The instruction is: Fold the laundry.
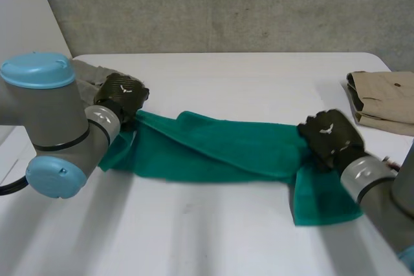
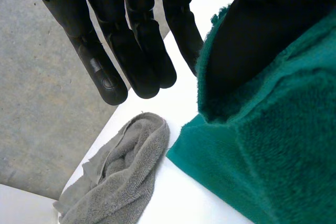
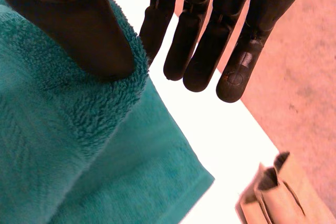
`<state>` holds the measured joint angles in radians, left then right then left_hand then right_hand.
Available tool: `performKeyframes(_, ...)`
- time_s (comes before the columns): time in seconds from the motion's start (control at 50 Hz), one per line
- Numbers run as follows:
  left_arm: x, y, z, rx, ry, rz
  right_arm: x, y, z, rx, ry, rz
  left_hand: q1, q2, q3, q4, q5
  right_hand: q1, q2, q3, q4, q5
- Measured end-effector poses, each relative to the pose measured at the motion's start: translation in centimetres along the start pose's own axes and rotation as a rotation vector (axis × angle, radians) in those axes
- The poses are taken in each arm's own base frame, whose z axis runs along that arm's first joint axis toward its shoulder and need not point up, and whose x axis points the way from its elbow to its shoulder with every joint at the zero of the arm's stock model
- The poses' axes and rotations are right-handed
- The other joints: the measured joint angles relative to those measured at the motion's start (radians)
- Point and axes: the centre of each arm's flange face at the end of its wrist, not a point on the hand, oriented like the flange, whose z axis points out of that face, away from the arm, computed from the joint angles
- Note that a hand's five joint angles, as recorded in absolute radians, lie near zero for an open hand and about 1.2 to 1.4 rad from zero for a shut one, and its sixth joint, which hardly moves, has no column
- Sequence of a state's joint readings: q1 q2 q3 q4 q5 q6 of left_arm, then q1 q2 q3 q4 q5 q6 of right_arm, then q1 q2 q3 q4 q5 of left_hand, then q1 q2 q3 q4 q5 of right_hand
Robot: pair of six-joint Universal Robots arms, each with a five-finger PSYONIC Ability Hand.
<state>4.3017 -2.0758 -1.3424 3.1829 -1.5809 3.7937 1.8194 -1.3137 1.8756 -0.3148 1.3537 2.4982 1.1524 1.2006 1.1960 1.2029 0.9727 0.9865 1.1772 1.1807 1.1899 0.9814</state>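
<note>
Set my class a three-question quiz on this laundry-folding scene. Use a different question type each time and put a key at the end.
1. True or false: the green towel reaches from the left hand to the right hand.
2. Which item lies crumpled near the left hand? A) a grey towel B) a red sock C) a blue shirt
3. Fill in the blank: the folded tan garment lies on the robot's ____ side of the table.

Key: 1 true; 2 A; 3 right.
</note>
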Motion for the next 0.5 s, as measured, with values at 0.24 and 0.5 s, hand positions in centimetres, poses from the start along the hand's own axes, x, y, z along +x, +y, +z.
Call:
performKeyframes(0.24,0.3,0.5,-0.2,-0.014,0.011,-0.013,-0.2,0.6,-3.2,-0.204,-0.104,0.113,0.0,0.0,0.0,0.0,0.0,-0.544,-0.674,-0.679,-0.688,-0.655)
performKeyframes(0.5,0.5,0.7,-0.1,-0.018,0.017,-0.017,-1.9,1.1,-6.0,-0.184,-0.091,0.246,0.0,0.0,0.0,0.0,0.0,-0.544,-0.674,-0.679,-0.689,-0.661)
